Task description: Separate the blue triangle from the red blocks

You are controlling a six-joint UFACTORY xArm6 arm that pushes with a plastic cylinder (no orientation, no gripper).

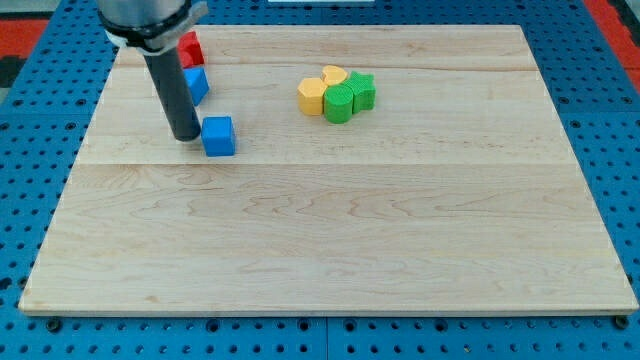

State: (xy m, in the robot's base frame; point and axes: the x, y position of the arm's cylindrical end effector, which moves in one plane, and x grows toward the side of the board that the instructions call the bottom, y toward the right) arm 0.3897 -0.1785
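My tip point(186, 136) rests on the wooden board at the view's upper left. A blue cube point(218, 136) lies just right of the tip, touching or nearly touching it. Another blue block point(196, 84), partly hidden behind the rod, sits above the tip; its shape is hard to make out. A red block point(190, 48) sits right above that blue block, at the board's top edge, partly hidden by the arm. I cannot tell whether a second red block is behind the arm.
A cluster right of centre at the view's top holds a yellow hexagonal block point(312, 97), another yellow block point(334, 75), a green block point(340, 103) and a green star-like block point(362, 90). Blue pegboard point(30, 150) surrounds the board.
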